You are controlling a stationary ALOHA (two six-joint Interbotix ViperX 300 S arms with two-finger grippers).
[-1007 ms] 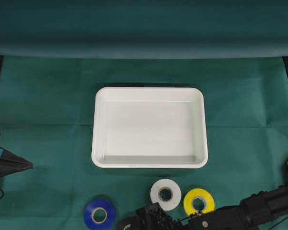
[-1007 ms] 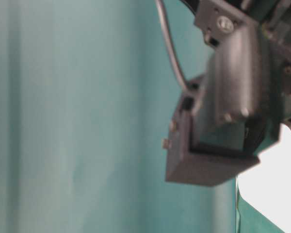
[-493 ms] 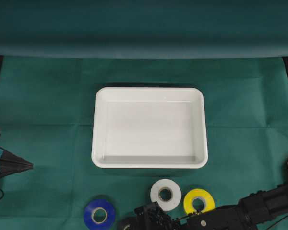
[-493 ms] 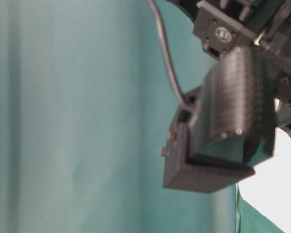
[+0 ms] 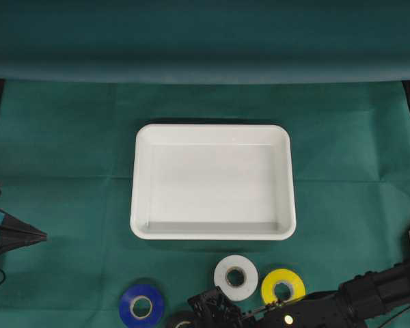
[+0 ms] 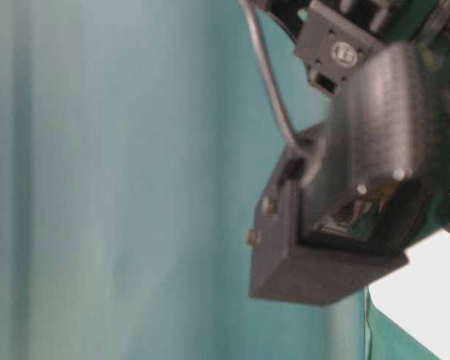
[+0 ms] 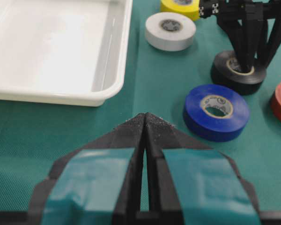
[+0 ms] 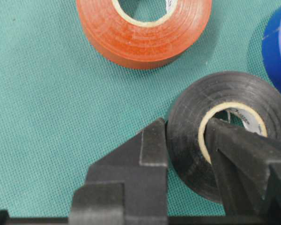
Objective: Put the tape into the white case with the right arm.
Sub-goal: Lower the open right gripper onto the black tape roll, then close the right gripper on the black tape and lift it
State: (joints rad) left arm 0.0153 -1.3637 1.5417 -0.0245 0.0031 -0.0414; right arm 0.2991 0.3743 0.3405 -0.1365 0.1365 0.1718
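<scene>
Now, from overhead: the white case [image 5: 212, 182] sits mid-table with nothing in it, while white tape [image 5: 236, 277], yellow tape [image 5: 283, 287] and blue tape [image 5: 141, 305] line up below its near rim. The right arm [image 5: 342, 307] lies low along the bottom edge, its fingers out of sight here.

Table-level view? Only blurred black arm hardware against green cloth, nothing useful.

Left wrist camera: the left gripper [image 7: 145, 123] is pinched shut, holding nothing, parked beside the case's corner. Beyond it, the right gripper [image 7: 247, 58] stands over the black tape [image 7: 238, 72].

Right wrist camera, the key shot: jaws clamped on the black tape's [image 8: 225, 136] wall, one finger outside, one inside the core. Orange tape [image 8: 143, 28] lies just beside it.

The risk, I'd say: that grip bites only one side, so the roll could swing or slip on the lift, perhaps clipping the case's rim.
</scene>
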